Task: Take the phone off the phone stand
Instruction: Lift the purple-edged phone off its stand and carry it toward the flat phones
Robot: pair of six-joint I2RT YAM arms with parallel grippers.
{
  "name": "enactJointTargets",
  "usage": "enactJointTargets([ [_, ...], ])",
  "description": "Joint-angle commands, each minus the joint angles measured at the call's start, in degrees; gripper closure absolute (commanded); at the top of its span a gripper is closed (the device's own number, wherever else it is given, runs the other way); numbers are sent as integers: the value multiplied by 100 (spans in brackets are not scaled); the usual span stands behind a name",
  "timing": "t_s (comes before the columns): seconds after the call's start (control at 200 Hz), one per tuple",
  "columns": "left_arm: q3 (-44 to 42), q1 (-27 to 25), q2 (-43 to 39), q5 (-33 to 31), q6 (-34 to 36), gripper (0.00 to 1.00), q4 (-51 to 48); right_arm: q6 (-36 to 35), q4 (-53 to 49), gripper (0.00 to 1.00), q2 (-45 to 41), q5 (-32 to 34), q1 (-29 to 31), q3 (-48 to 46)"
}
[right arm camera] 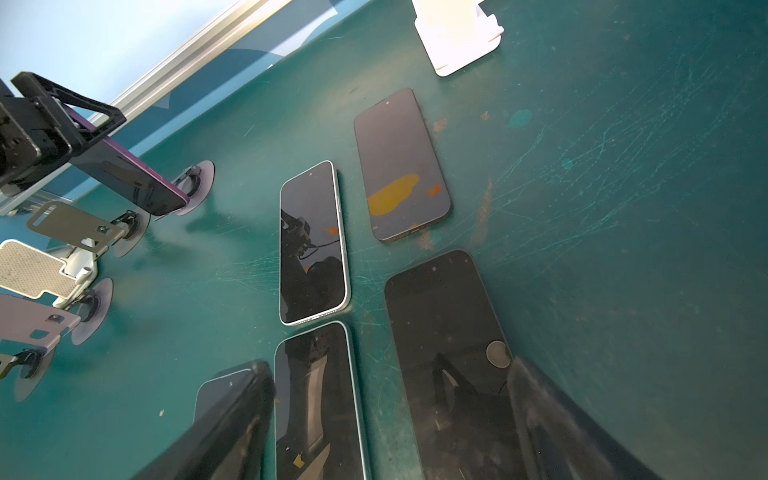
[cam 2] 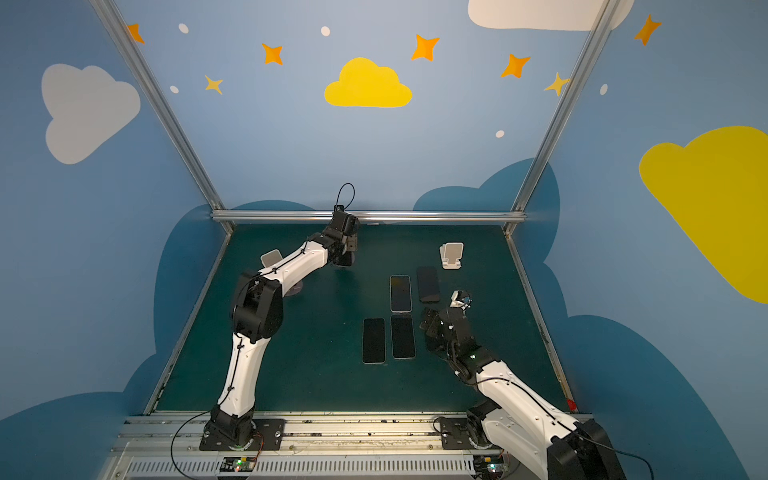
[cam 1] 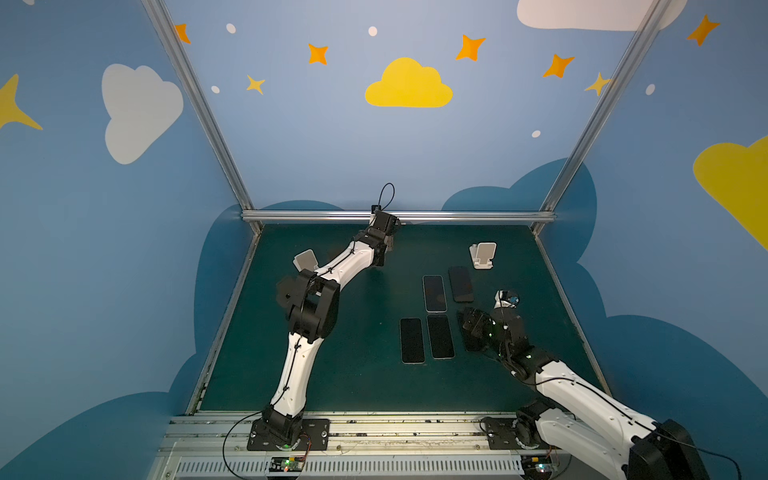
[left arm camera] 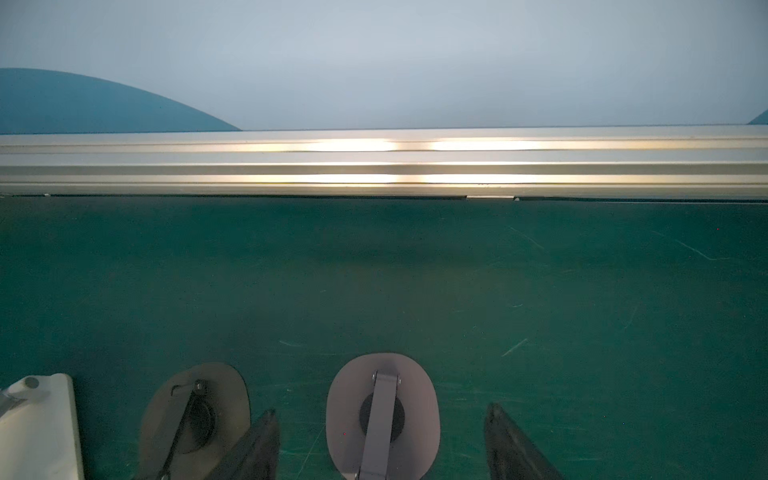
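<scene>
- Right wrist view: your left gripper (right arm camera: 99, 141) clamps the dark purple-edged phone (right arm camera: 137, 183), long axis slanting down toward the grey disc-footed stand (right arm camera: 205, 172).
- Right gripper (right arm camera: 395, 424) gapes, farther off.

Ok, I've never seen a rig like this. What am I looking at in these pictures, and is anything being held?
Two robot arms sit at the near edge of a green table. Two pictures look down from overhead; the other two come from a camera on each wrist. Several phones lie flat near an empty white stand. The left pincer grips a purple phone by the far stands; whether it has cleared its stand is unclear. The right pincer hovers open over the phones, empty.
</scene>
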Motion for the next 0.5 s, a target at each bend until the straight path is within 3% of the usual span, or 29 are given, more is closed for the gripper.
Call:
enactJointTargets([
  [0.0, -172, 8, -408, 30, 96, 44, -27, -56, -4, 11, 22, -2, -3, 192],
  [0.496, -646, -159, -1360, 88, 237, 47, 48, -16, 29, 12, 108, -151, -3, 216],
])
